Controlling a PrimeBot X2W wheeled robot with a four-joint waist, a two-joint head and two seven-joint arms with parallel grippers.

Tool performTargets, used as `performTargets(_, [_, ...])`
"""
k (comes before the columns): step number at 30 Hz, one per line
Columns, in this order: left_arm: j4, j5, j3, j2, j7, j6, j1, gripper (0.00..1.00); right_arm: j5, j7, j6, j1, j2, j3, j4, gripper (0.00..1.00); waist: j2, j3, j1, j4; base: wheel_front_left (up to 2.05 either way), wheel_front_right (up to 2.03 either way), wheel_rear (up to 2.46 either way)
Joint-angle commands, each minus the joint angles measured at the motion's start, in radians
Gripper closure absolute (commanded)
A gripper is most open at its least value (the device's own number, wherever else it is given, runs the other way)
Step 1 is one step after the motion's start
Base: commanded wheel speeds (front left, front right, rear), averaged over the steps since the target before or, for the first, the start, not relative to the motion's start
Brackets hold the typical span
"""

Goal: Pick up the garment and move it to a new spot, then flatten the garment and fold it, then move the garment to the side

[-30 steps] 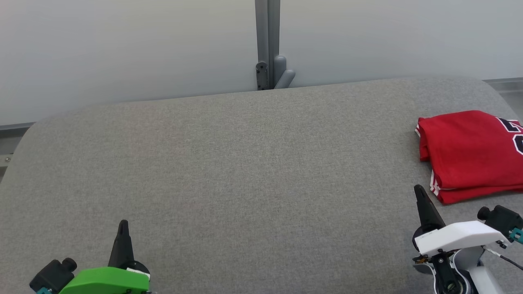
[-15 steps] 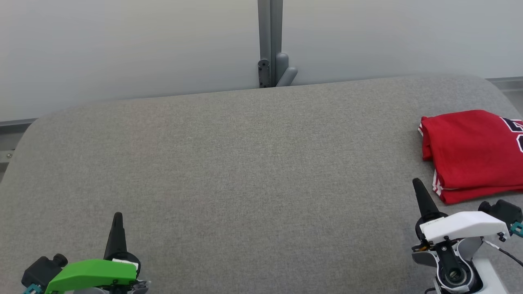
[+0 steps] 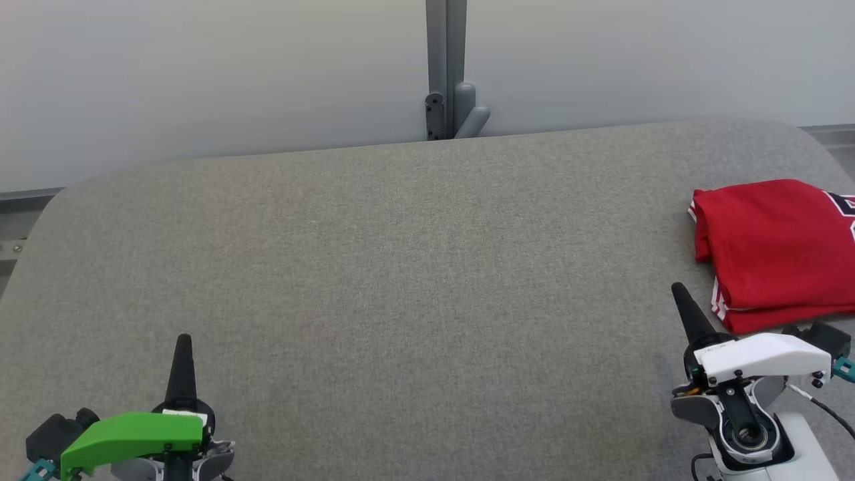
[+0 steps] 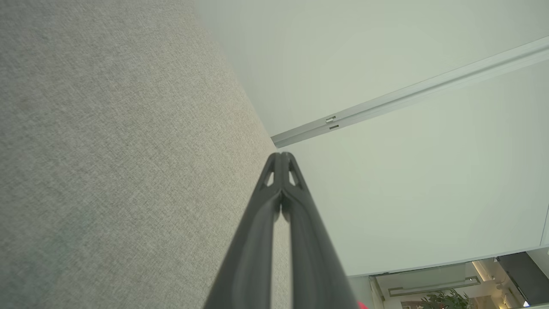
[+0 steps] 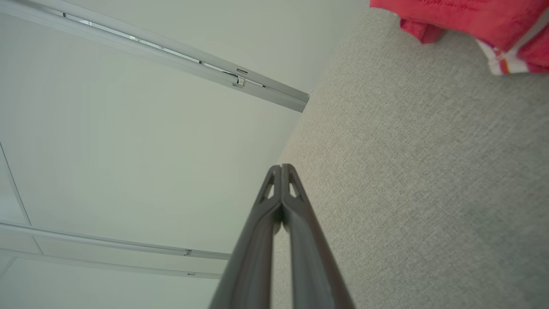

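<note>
- My left gripper [image 3: 182, 339] sits at the lower left of the head view. Its two dark fingers are pressed together into one point aimed up the picture, with nothing between them.
- Behind those fingers my wrist carries a green cover [image 3: 130, 434], low over the near edge of the table.
- In the left wrist view, the left gripper [image 4: 281, 156] has its fingers meeting along their length, tips touching. Grey cloth lies on one side and the pale wall [image 4: 343, 51] on the other.
- The table [image 3: 401, 267] is a wide pad covered in grey woven fabric, with rounded far corners.
- Past its far edge, near the middle, a grey post [image 3: 446, 67] runs up the wall, with a small bracket at its foot.
- My right gripper [image 3: 679, 288] is at the lower right, fingers also pressed together and pinching nothing. The tip leans slightly left, and a white cover [image 3: 761, 357] sits behind it.
- In the right wrist view, the right gripper [image 5: 281, 167] has its tips joined over the grey fabric.
- The shirt [image 3: 768, 254] lies folded at the right end of the table. It is red with white striped trim, and its dark lettering is cut off by the picture's edge.
- The shirt is near my right fingers, just beyond and to the right of them, not touching. It shows in the upper right corner of the right wrist view [image 5: 454, 15].
</note>
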Motion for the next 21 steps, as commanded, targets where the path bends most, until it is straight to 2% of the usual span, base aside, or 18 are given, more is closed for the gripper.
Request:
performTargets(1, [-0.003, -0.026, 0.007, 0.007, 0.004, -0.008, -0.026, 1.00, 0.021, 0.007, 0.001, -0.025, -0.001, -0.005, 0.000, 1.00, 0.0000, 0.000, 0.0000, 0.000, 0.00, 0.00, 0.00])
performTargets(21, [0.024, -0.203, 0.045, 0.005, 0.045, -0.031, -0.074, 1.00, 0.203, 0.068, 0.000, -0.084, 0.009, -0.033, 0.058, 1.00, 0.0000, 0.012, 0.0000, 0.011, 0.00, 0.00, 0.00])
